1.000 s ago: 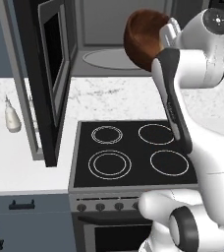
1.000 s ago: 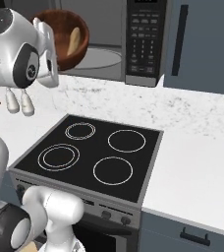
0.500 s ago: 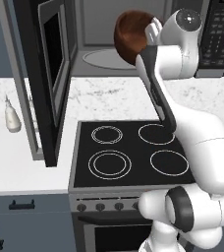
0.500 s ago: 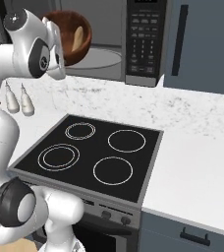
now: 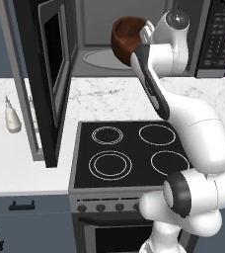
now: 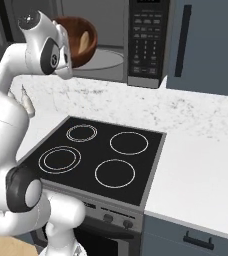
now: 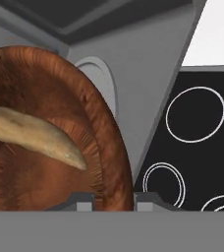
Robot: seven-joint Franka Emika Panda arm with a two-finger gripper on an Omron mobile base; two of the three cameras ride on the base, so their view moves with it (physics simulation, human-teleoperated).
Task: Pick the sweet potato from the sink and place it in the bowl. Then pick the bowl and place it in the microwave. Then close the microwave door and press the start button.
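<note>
Bowl (image 7: pixel 45 147) at 9 o'clock, rim clamped by gripper (image 7: pixel 114 201); sweet potato (image 7: pixel 35 135) inside; stove (image 7: pixel 202 142) with burner rings at 3 o'clock.

You've got a white speckled counter (image 5: pixel 109 99) w/ a black stove (image 5: pixel 129 153) set in the middle; a small pale bottle (image 5: pixel 12 116) stands upright on it, left of the stove.

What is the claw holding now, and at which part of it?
The claw holds the bowl by its rim, one finger inside and one outside the wall. The sweet potato lies inside the bowl, which is at the opening of the microwave.
</note>
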